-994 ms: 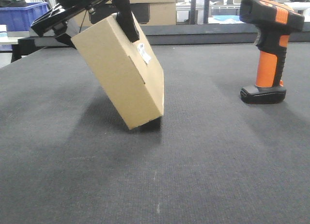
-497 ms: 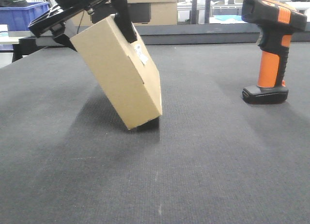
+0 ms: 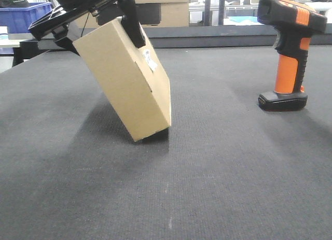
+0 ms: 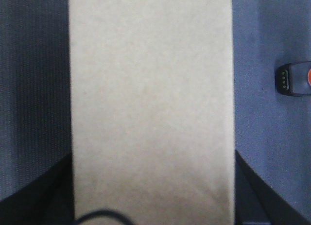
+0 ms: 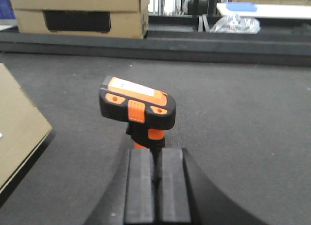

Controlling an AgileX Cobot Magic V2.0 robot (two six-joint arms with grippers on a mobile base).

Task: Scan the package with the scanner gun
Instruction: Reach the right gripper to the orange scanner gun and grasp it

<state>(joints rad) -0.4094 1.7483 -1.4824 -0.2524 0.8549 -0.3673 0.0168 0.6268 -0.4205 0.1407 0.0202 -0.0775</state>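
Note:
A brown cardboard package [image 3: 124, 79] stands tilted on the dark mat, its lower corner resting on the mat, with a small white label [image 3: 149, 59] on its right face. My left gripper [image 3: 101, 32] is shut on the package's upper end, one finger on each side. In the left wrist view the package [image 4: 150, 98] fills the middle between the two dark fingers. The orange and black scanner gun [image 3: 289, 51] stands upright on its base at the right. In the right wrist view my right gripper [image 5: 155, 159] is shut and empty in front of the scanner gun [image 5: 138, 108].
The dark mat [image 3: 218, 172] covers the table. A raised dark ledge [image 3: 233, 40] runs along the far edge. Cardboard boxes [image 5: 77, 11] stand behind it, and a blue crate [image 3: 23, 17] sits at the far left.
The package has shifted slightly to the left in my left gripper, its lower corner still on the mat. The scanner gun stands where it was.

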